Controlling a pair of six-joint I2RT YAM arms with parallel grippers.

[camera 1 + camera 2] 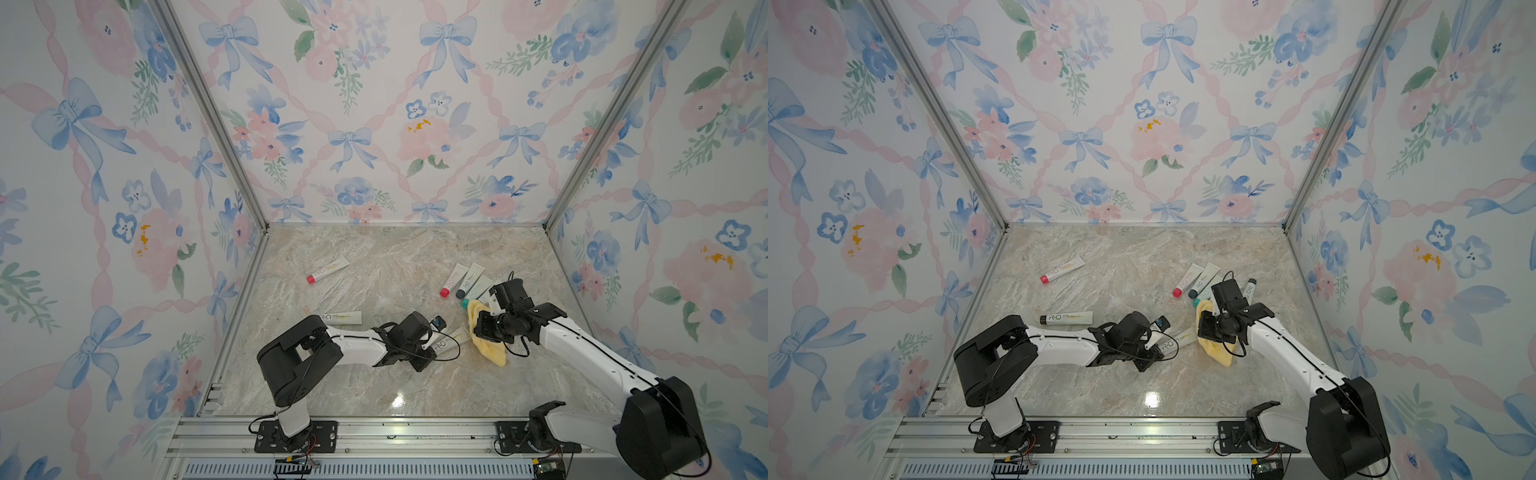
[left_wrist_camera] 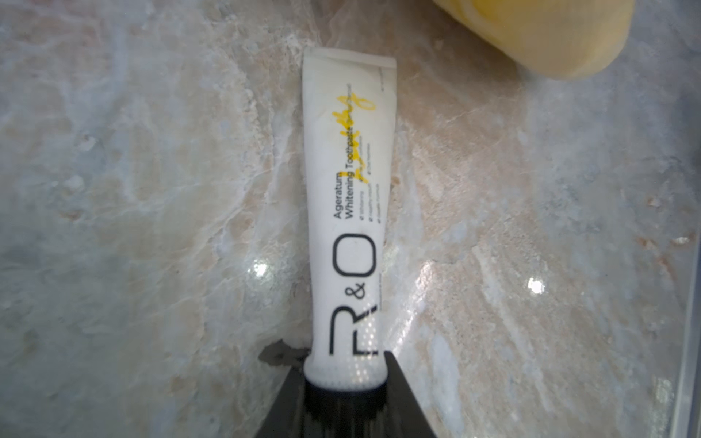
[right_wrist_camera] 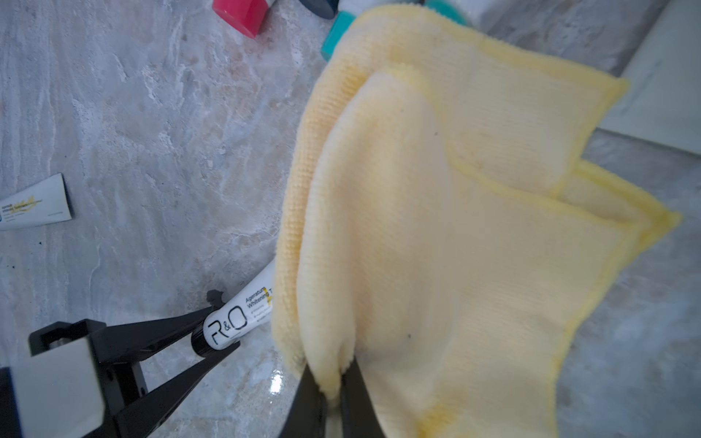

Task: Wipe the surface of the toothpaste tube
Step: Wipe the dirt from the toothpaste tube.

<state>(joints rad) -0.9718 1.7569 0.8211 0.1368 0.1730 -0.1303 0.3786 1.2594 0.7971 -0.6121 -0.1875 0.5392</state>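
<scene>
Left gripper (image 3: pixel 215 340): jaws clamped on the black cap end of the toothpaste tube (image 2: pixel 347 212). The white body sticks straight out from the fingertips over the marble tabletop (image 1: pixel 374 257). Whether the body rests on the marble or sits just above it cannot be told.

Tube position: front-middle of the table, between the two arms, seen in both top views (image 1: pixel 449 341) (image 1: pixel 1177 341). Yellow scribble marks run across the printed text on its upper half.

Right gripper (image 3: pixel 337 383): jaws pinched together on a fold of the yellow cloth (image 3: pixel 455 227), and the rest of the cloth hangs loose from the fingertips. In the right wrist view the cloth covers the tube's flat end. In the left wrist view the cloth (image 2: pixel 550 34) sits near that end with a gap of bare marble between them.

Other tubes on the table:
- A red-capped tube (image 1: pixel 328 270) lies far back on the left.
- A black-capped tube (image 1: pixel 1065 318) lies beside the left arm.
- A cluster of tubes (image 1: pixel 465 280) lies just behind the right gripper.
</scene>
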